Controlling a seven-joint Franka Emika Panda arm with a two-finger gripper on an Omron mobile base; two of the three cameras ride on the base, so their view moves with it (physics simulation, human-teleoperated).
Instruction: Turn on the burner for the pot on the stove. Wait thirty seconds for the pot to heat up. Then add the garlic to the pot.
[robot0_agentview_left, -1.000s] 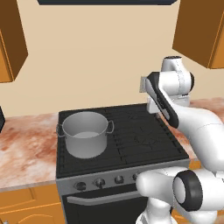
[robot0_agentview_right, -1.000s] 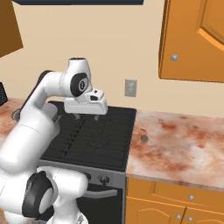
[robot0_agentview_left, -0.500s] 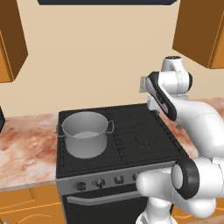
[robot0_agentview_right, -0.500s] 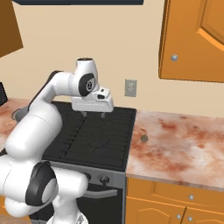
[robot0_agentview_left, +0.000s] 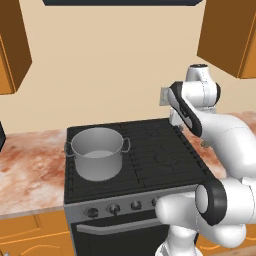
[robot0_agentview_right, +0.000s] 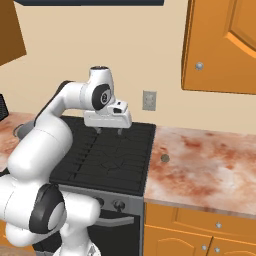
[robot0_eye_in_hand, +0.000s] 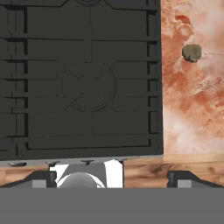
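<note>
The gripper (robot0_agentview_right: 109, 131) hangs above the front right part of the stove (robot0_agentview_right: 107, 160), fingers spread wide with nothing between them; two short dark fingertips (robot0_agentview_right: 119, 132) point straight down at the black grate. The garlic (robot0_agentview_right: 165, 158), a small grey-tan bulb, lies on the mottled red-brown counter (robot0_agentview_right: 210, 170) just past the stove's right edge, off to the gripper's right and farther from the front edge of the counter than the gripper. From the hand camera the garlic (robot0_eye_in_hand: 191, 53) sits alone on the counter (robot0_eye_in_hand: 192, 109), beside the cooktop's rim, well apart from both fingertips (robot0_eye_in_hand: 177, 177) at the bottom of the frame. Only bare grate and open counter lie between fingers and bulb. Over on the left side of the stove (robot0_agentview_left: 135, 155) stands the pot (robot0_agentview_left: 97, 152), upright on a left-hand burner, far from the gripper (robot0_agentview_left: 175, 120). Dark knobs (robot0_agentview_left: 115, 208) line the grey front panel. A wall outlet plate (robot0_agentview_right: 149, 100) sits behind, and an orange cabinet (robot0_agentview_right: 220, 45) hangs above the counter.
</note>
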